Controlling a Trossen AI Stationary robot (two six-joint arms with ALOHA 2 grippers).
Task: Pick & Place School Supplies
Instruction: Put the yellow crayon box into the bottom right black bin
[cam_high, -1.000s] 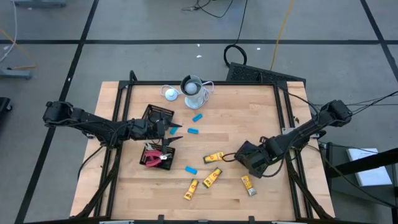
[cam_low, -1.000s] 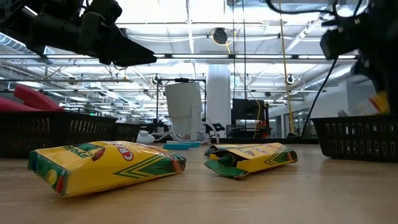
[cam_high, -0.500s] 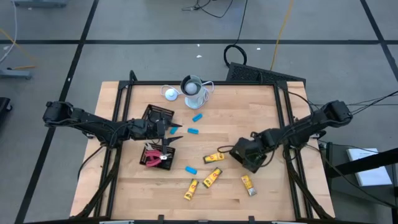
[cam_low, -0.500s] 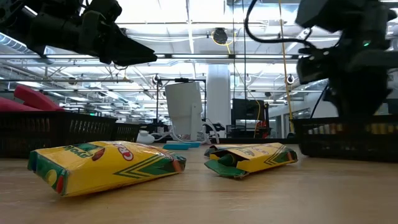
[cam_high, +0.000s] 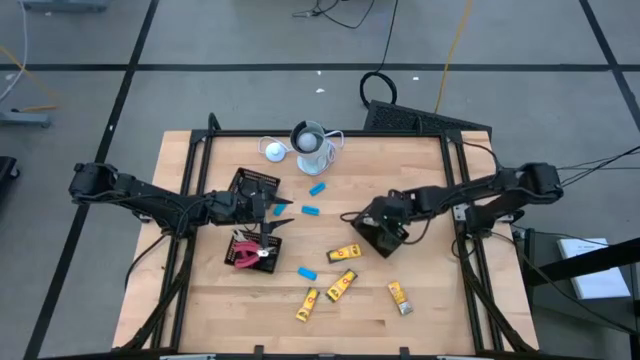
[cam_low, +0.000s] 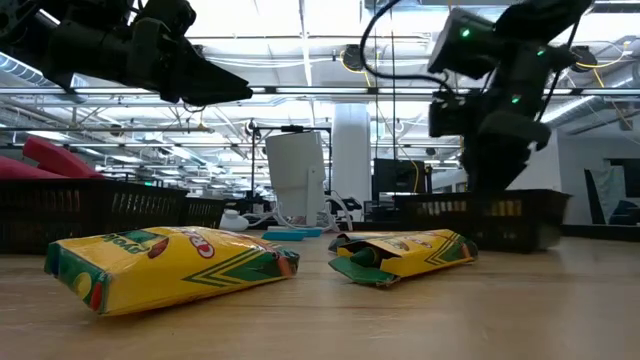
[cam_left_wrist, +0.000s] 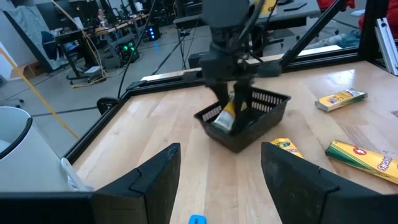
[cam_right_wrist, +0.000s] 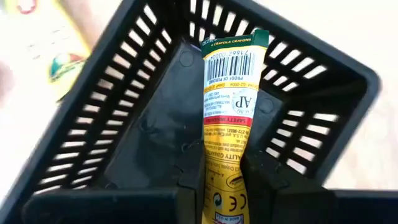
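Note:
My right gripper (cam_high: 378, 228) is over the table's middle, reaching down into a black mesh basket (cam_right_wrist: 124, 124) and shut on a yellow crayon box (cam_right_wrist: 230, 93) inside it. This basket (cam_left_wrist: 249, 121) sits tilted. Several more yellow crayon boxes (cam_high: 345, 253) (cam_high: 342, 285) (cam_high: 400, 297) and light-blue blocks (cam_high: 311, 211) (cam_high: 306, 272) lie flat on the wood. My left gripper (cam_high: 283, 209) hovers open near two other black baskets (cam_high: 255, 185). One of those baskets holds the red-handled pliers (cam_high: 245, 256). My right gripper pinches the yellow crayon box by its near end (cam_right_wrist: 219, 180) between both fingers (cam_right_wrist: 267, 183), which come down from above into the basket. The box's far end (cam_right_wrist: 239, 43) leans against the basket's far wall. Whether the fingers also touch the basket's near wall, I cannot tell.
A white-grey cup with a cable (cam_high: 312, 140) and a round disc (cam_high: 272, 150) stand near the far edge. Black frame rails run along the table's left and right sides. Bare wood lies right of my right gripper (cam_high: 430, 270).
My right gripper has moved from the near right part of the table toward the middle, leftward and toward the far edge. The black basket with the crayon box has travelled along with it. My left arm has kept still.

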